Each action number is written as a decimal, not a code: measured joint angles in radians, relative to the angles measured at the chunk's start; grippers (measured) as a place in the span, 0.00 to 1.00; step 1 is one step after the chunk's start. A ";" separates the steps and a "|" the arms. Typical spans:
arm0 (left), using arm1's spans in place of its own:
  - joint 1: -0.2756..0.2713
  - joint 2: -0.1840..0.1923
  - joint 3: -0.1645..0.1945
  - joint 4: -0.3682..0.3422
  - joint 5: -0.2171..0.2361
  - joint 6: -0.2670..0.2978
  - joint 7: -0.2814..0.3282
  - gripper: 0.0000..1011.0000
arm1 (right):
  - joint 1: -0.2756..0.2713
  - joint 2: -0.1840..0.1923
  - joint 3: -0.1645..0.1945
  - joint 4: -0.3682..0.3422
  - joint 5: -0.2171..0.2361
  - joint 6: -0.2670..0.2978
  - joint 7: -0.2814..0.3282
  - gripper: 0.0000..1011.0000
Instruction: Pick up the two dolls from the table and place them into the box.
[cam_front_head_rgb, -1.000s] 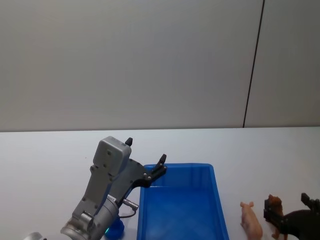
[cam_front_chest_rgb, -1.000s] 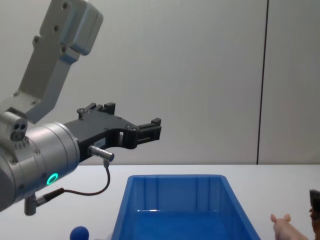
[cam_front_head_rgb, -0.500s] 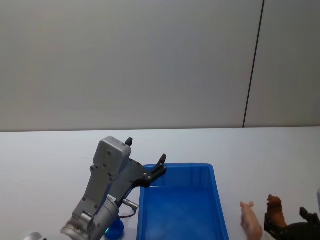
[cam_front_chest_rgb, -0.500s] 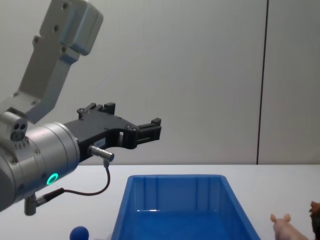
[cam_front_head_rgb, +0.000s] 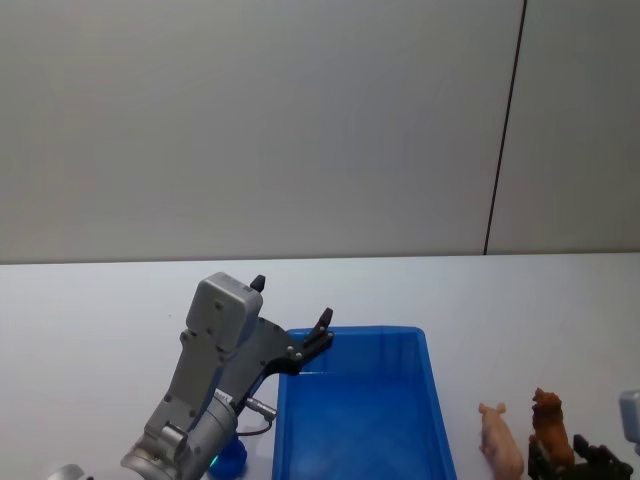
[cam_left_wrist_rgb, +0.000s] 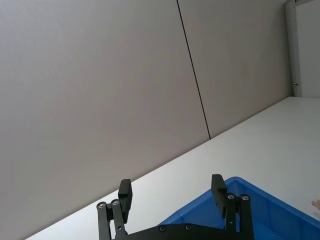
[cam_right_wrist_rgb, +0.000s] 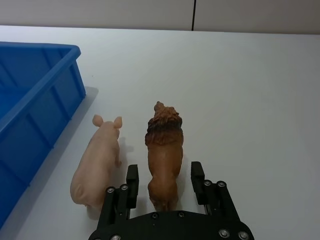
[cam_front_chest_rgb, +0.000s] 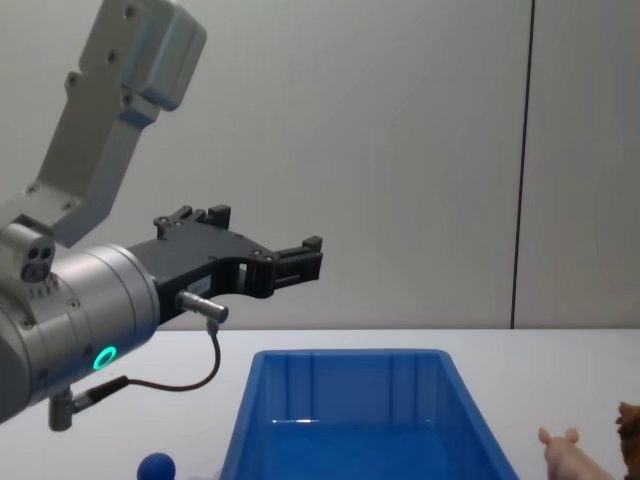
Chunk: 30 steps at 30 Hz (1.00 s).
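Observation:
The blue box (cam_front_head_rgb: 350, 333) sits on the white table (cam_front_head_rgb: 100, 320), straight ahead. To its right two dolls lie side by side: a pale pink pig (cam_front_head_rgb: 503, 445) and a reddish-brown animal (cam_front_head_rgb: 549, 428). In the right wrist view my right gripper (cam_right_wrist_rgb: 164, 182) is open, one finger on each side of the brown doll's (cam_right_wrist_rgb: 164, 155) rear, with a gap on both sides. The pig (cam_right_wrist_rgb: 100, 162) lies just outside one finger, beside the box wall (cam_right_wrist_rgb: 35, 90). My left gripper (cam_front_head_rgb: 322, 330) hangs open over the box's far left corner, holding nothing.
A small round blue object (cam_front_head_rgb: 232, 455) lies by the box's left side, under my left arm. The table (cam_right_wrist_rgb: 250, 90) stretches bare beyond the dolls. A grey wall with a dark vertical seam (cam_front_head_rgb: 505, 130) rises behind the table.
My right gripper has dropped toward the bottom edge of the head view, so the brown doll shows more fully. Both dolls and the left arm have stayed put.

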 joint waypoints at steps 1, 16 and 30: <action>0.000 0.000 0.000 0.000 0.000 0.000 0.000 0.99 | 0.002 -0.002 -0.001 0.006 0.000 0.001 0.003 0.64; 0.000 0.000 0.000 0.000 0.000 0.000 0.000 0.99 | 0.003 -0.012 -0.006 -0.006 -0.026 0.004 0.010 0.28; 0.000 0.000 0.000 0.000 0.000 0.000 0.000 0.99 | 0.019 -0.027 -0.021 -0.099 -0.078 -0.014 0.058 0.28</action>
